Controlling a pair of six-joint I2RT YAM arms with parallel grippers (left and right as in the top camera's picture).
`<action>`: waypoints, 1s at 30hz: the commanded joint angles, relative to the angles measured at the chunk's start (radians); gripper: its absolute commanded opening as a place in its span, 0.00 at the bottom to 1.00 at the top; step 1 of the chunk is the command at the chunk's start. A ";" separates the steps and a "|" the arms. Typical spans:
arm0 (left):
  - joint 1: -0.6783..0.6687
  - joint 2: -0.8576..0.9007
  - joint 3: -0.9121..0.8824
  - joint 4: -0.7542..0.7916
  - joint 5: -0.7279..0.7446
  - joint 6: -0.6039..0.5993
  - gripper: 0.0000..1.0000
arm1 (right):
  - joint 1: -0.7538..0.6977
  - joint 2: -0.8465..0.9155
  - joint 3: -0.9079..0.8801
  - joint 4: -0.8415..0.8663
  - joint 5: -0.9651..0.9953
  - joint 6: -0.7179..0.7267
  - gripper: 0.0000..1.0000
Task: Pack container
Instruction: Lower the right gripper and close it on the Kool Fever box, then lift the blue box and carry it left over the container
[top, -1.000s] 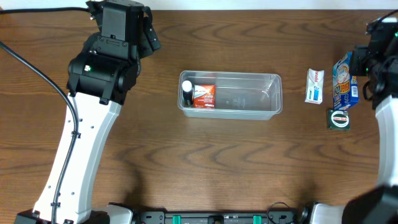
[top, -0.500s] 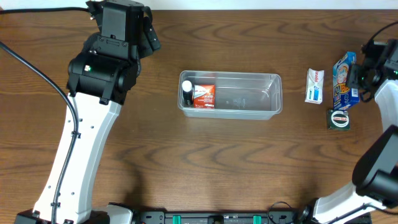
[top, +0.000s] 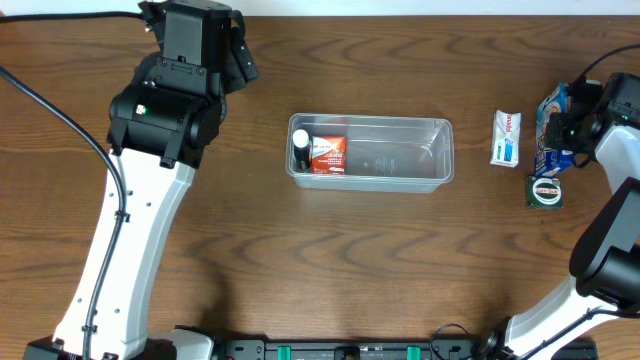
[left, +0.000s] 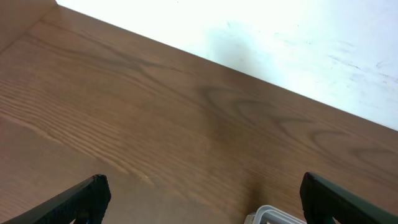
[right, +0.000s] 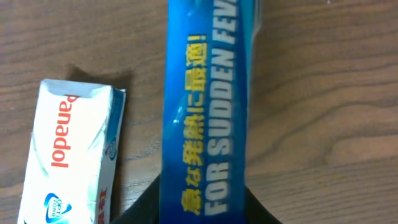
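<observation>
1. Right gripper (right: 205, 208) is closed on the blue packet (right: 208, 93), with my fingers against both of its long edges.
2. Left gripper (left: 208, 196) is spread wide above bare table (top: 350, 260), near the far left.
3. The container (top: 400, 158) stands at the table centre, well apart from both of my grippers.
4. Its left end holds a white-capped bottle (top: 301, 148) and a red-and-white box (top: 328, 155).
5. A Panadol box (top: 507, 137) lies just beside the packet, and a dark green item (top: 545, 190) lies near both.

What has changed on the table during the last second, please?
The right hand moved inward onto the blue box, which now sits between its fingers; a firm grip cannot be confirmed. The left arm, the container and the white box stayed put.
</observation>
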 joint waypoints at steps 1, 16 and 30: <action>0.004 -0.003 0.007 0.000 -0.016 0.014 0.98 | -0.002 -0.040 0.012 0.000 -0.019 0.003 0.19; 0.004 -0.003 0.007 0.000 -0.016 0.014 0.98 | 0.050 -0.311 0.014 0.001 -0.052 0.006 0.15; 0.004 -0.003 0.007 0.000 -0.016 0.014 0.98 | 0.476 -0.504 0.014 -0.121 -0.057 -0.139 0.18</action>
